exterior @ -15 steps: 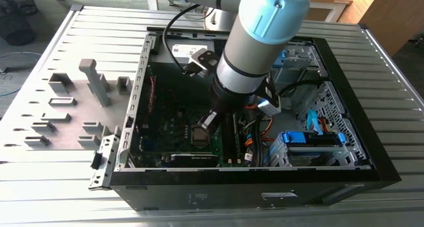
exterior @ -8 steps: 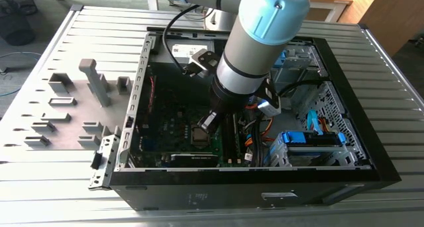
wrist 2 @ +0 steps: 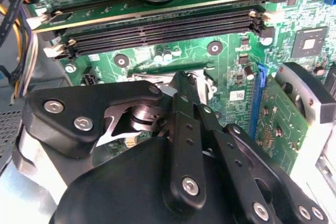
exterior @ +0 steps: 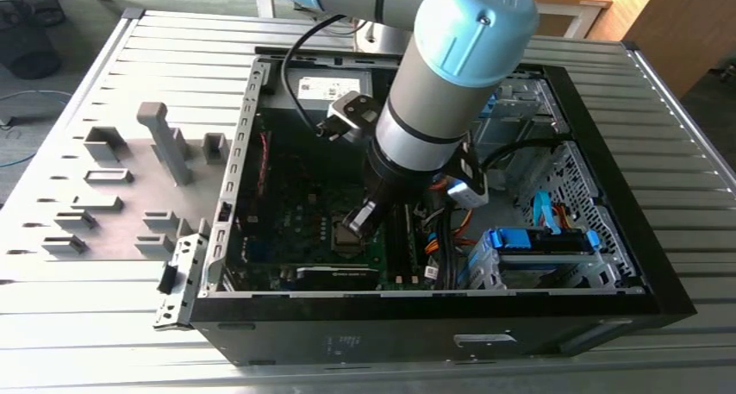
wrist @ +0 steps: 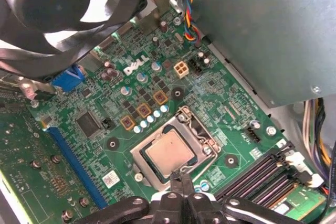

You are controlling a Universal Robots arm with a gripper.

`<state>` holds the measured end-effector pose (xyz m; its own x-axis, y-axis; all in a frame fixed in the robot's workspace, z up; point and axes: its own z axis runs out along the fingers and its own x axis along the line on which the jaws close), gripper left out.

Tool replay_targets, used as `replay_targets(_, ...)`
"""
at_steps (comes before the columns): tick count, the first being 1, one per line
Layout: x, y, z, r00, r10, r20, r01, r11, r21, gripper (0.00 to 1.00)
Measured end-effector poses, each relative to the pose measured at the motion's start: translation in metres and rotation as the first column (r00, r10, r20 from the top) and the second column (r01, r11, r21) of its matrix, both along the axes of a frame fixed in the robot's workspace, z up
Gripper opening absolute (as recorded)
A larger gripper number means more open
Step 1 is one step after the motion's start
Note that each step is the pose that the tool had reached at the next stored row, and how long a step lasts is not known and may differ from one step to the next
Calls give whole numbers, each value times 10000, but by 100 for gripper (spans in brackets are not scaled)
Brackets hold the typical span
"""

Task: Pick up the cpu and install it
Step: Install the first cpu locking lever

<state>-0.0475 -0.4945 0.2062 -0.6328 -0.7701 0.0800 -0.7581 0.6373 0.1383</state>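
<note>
The cpu [wrist: 169, 153], a small square chip with a silver-grey top, lies flat inside its metal-framed socket [wrist: 202, 129] on the green motherboard [wrist: 210, 93]. My gripper [wrist: 179, 176] is shut, its black fingertips pressed together with nothing between them, right at the socket's edge beside the cpu. In the second wrist view the gripper [wrist 2: 181, 80] points down at the socket, and its black body hides the chip. In the exterior view the arm reaches down into the open computer case [exterior: 598, 196], with the gripper [exterior: 358, 222] just over the socket [exterior: 348, 241].
Black memory slots [wrist: 262, 174] run close beside the socket. A fan [wrist: 52, 3], a grey metal power supply wall [wrist: 262, 24], coloured cables [wrist: 186, 3] and an expansion card [wrist: 31, 182] crowd the board. Grey holder frames [exterior: 115, 178] stand on the table at the exterior view's left.
</note>
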Motion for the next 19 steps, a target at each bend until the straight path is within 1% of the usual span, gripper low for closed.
replay_targets(4,1,-2,-40,10000,12,0,-12,10000,-49,11)
replay_targets(8,1,-7,-54,10000,19,1,-19,9999,-138,11)
replay_targets(9,1,-8,-59,10000,20,1,-20,9998,-176,11)
replay_targets(11,1,-8,-73,10000,22,0,-22,9996,-293,11)
replay_targets(12,1,-8,-78,10000,29,-1,-29,9994,-339,11)
replay_targets(13,1,-8,-83,10000,47,-1,-47,9993,-359,11)
replay_targets(15,1,-8,-92,9999,108,-1,-108,9992,-375,11)
replay_targets(19,1,-8,-115,9996,296,-1,-295,9988,-379,11)
